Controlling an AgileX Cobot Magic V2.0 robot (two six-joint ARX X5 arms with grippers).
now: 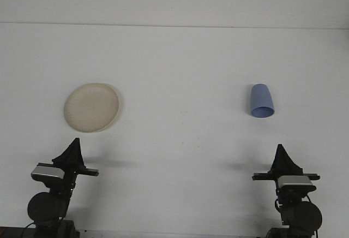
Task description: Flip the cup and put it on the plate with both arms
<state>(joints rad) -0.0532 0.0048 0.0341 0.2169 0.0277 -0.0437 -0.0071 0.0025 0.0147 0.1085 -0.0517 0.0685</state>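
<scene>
Front view is showing the blue cup [261, 101] lying on its side, well apart from the cream plate [91, 106] — probably so each arm is serving one side. Left gripper [72, 149] and right gripper [284, 156] are waiting above the table, touching nothing — their fingers are looking pressed together.

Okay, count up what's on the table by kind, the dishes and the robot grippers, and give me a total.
Plates: 1, the cream plate on the left.
Cups: 1, the blue cup on the right, lying on its side.
Grippers: 2, the left gripper and the right gripper.
Total: 4
</scene>
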